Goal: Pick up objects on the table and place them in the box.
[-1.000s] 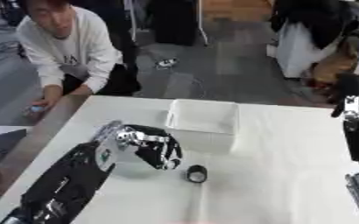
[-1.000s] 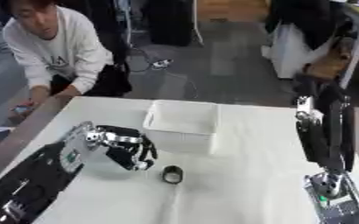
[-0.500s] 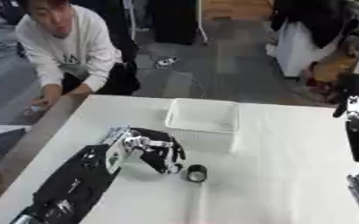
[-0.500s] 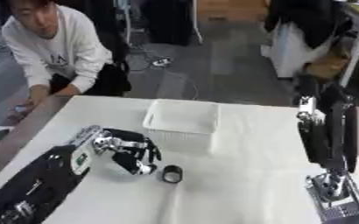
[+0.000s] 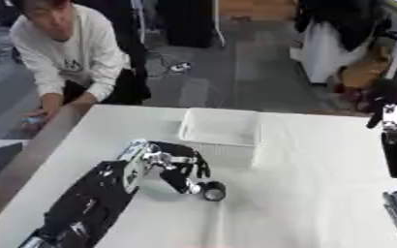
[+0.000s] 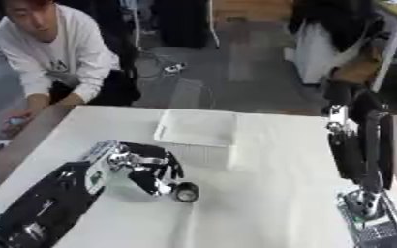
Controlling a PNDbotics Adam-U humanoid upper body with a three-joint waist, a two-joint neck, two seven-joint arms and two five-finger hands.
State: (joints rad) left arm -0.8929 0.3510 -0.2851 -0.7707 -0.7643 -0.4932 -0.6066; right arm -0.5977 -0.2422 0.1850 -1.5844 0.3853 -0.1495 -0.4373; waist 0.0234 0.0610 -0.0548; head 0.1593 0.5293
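Observation:
A small dark ring-shaped object (image 5: 213, 192) with a pale centre lies on the white table (image 5: 303, 193), in front of the white box (image 5: 220, 133). My left hand (image 5: 178, 164) comes in from the lower left, palm down, its fingers spread and bent downward. The fingertips (image 5: 190, 186) stand right beside the ring's left side; I cannot tell if they touch it. Nothing is held between them. The box looks empty from here. My right arm stands upright at the right edge, its hand (image 6: 352, 99) raised well above the table and away from both things.
A person leans at the table's far left corner, one hand (image 5: 34, 119) on a small object there, away from the box. A dark strip (image 5: 15, 167) borders the table's left edge. Behind the table are floor and dark furniture.
My left hand has come slightly down and closer to the ring, which it was already beside, fingertips still a little above the table. The ring, the box and the right arm have stayed put.

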